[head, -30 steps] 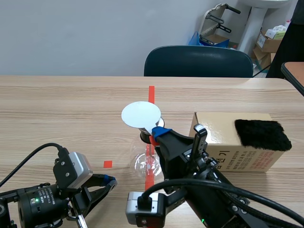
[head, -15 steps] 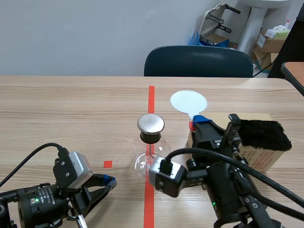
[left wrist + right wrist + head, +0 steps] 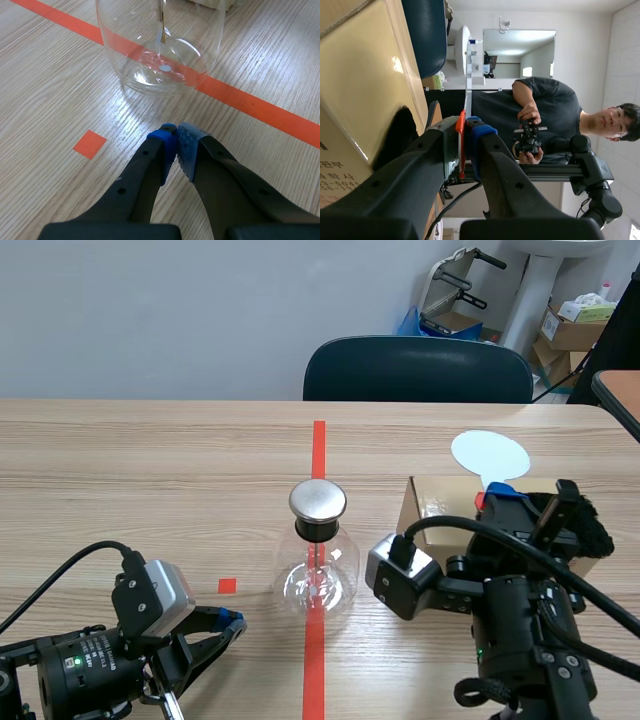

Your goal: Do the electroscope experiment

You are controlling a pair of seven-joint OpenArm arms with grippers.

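Left fingers [image 3: 172, 142] are clenched on nothing, low over the wooden worktop [image 3: 60, 100]; the clear round glass electroscope flask [image 3: 160, 45] stands just ahead of them. Right fingers [image 3: 472, 130] grasp a white round disc [image 3: 489, 453] by its orange handle [image 3: 462, 150], a tan cardboard box [image 3: 360, 75] beside them.

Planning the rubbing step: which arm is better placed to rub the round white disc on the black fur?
Right: its pincer holds the round white disc near the black fur pad; left pincer is shut, empty.

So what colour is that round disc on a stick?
The disc is white, seen best in the scene view.
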